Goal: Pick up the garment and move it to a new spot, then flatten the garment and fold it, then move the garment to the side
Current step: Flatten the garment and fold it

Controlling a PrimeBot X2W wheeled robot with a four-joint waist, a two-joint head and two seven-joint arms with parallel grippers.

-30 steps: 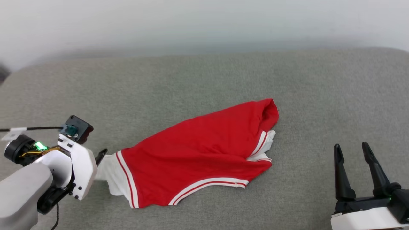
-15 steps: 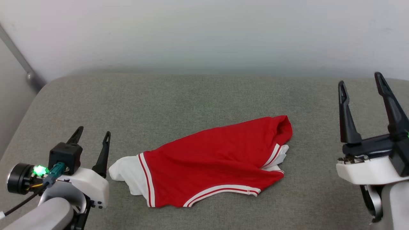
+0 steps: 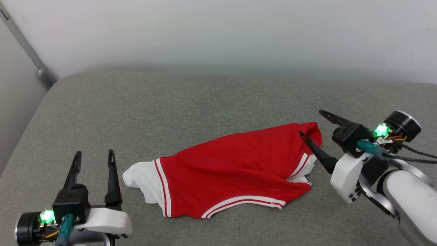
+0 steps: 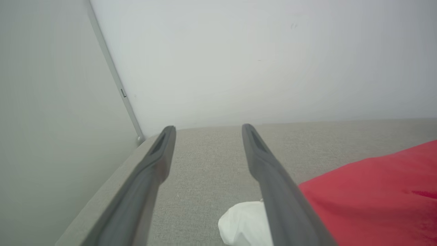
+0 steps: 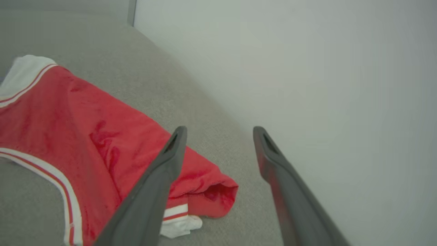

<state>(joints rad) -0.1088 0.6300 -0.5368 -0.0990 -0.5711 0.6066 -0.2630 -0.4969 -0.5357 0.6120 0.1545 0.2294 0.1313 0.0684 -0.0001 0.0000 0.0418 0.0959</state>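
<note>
The garment (image 3: 232, 171) lies crumpled on the grey cushion, red with white striped seams, one white sleeve (image 3: 141, 179) spread to its left. My left gripper (image 3: 94, 155) stands open at the lower left, just left of that sleeve and apart from it. In the left wrist view the left gripper (image 4: 208, 128) is empty, with the sleeve (image 4: 242, 222) and red cloth (image 4: 375, 191) at its right. My right gripper (image 3: 311, 123) is open and points left at the garment's bunched right end. The right wrist view shows the right gripper (image 5: 219, 130) above that end of the garment (image 5: 85, 136), holding nothing.
The grey cushioned surface (image 3: 205, 102) runs to a white wall at the back. A metal rail (image 3: 24, 44) slants down the wall at the far left, past the cushion's left edge (image 3: 20, 143).
The head camera has shifted. My right gripper has turned from upright to pointing left at the garment's right end. My left gripper has drawn back from the white sleeve. The garment lies unchanged.
</note>
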